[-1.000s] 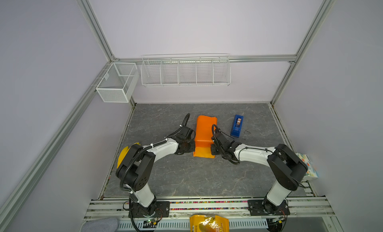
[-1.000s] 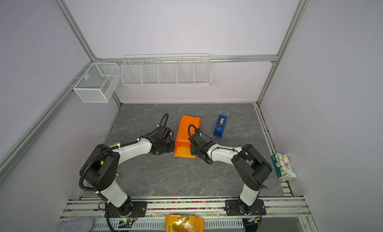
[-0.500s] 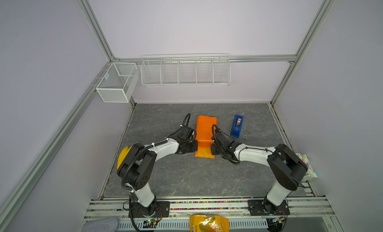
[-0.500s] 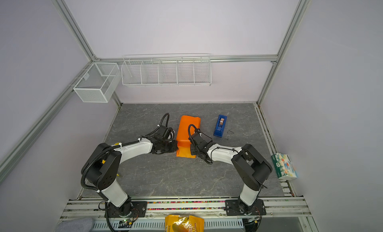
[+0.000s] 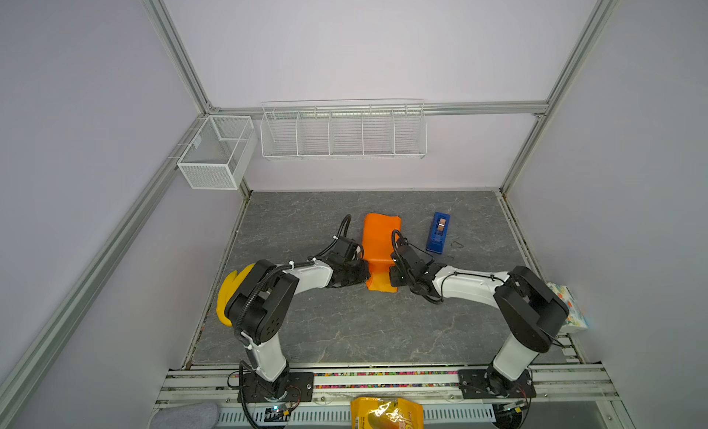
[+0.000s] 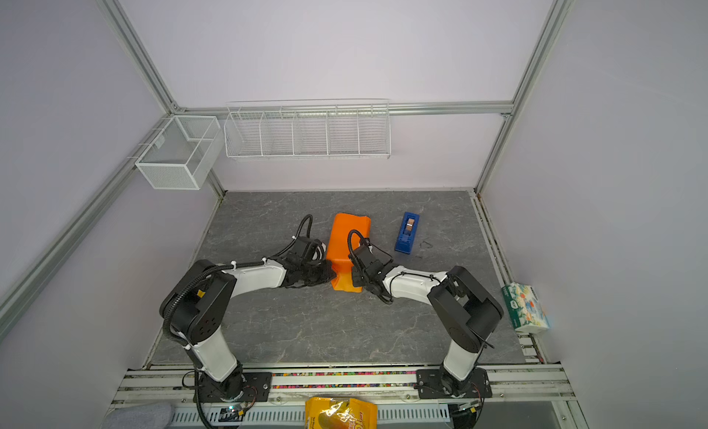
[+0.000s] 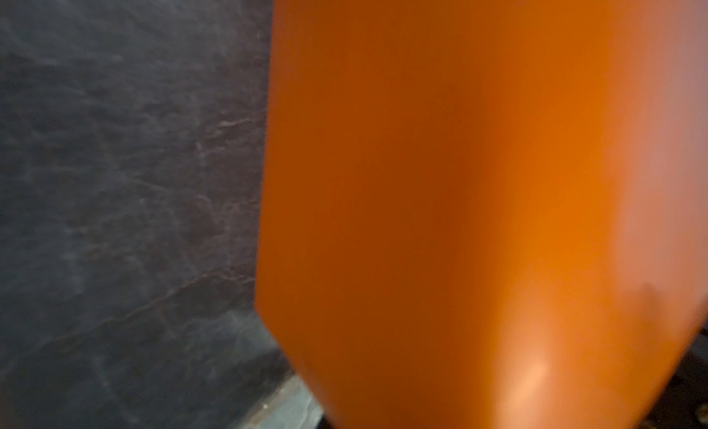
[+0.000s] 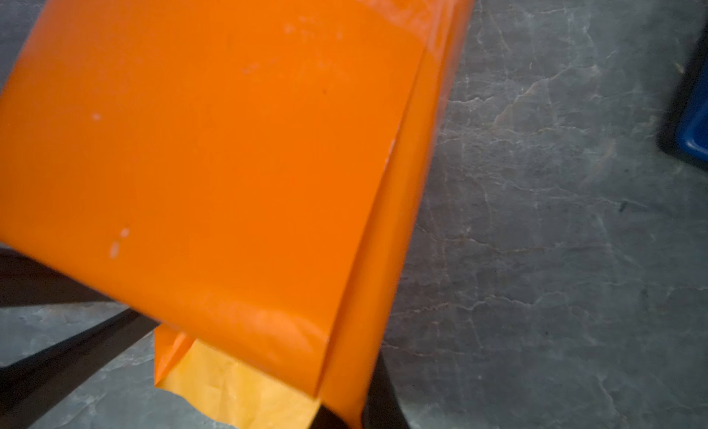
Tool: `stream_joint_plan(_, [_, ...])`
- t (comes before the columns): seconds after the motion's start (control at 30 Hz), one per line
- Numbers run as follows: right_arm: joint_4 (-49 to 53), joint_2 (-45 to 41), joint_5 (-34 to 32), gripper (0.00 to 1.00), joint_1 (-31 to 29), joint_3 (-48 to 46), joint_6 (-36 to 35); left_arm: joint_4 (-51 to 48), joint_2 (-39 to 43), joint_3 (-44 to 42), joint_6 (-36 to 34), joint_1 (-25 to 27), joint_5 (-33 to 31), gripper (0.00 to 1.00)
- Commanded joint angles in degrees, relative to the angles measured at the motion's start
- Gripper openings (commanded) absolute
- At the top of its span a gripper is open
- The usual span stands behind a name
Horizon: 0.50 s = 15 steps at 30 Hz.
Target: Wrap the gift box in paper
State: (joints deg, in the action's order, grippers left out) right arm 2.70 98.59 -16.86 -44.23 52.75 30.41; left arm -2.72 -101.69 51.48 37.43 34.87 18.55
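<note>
Left tool (image 5: 366,280) closer, one paper (image 5: 379,235), one dispenser (image 5: 439,233)

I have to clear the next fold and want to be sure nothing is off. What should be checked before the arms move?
1. Top closed: ok; the paper lies as one folded orange bundle with an overlapping edge.
2. Position of the gift box: cannot tell; it is hidden.
3. Hold of the right gripper: ok; shut on the bundle's near end.
4. Hold of the left gripper: cannot tell; shut beside the near end, with its fingers hidden.
5. Near end tidy: not ok; a crumpled flap sticks out.
6. Bundle free of the tape dispenser: ok; it lies apart, to the right of the bundle.
</note>
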Motion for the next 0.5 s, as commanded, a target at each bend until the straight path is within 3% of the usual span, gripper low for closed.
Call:
stream_joint_plan(0.0, [0.32, -0.59, 0.43, 0.06, 0.37, -0.63, 0.17, 3.86, 0.14, -1.44, 2.05, 0.21, 0.54, 0.00])
stream_joint_plan(0.47, [0.29, -0.76, 0.16, 0.06, 0.30, -0.72, 0.25, -7.07, 6.70, -1.88, 1.28, 0.21, -12.33, 0.00])
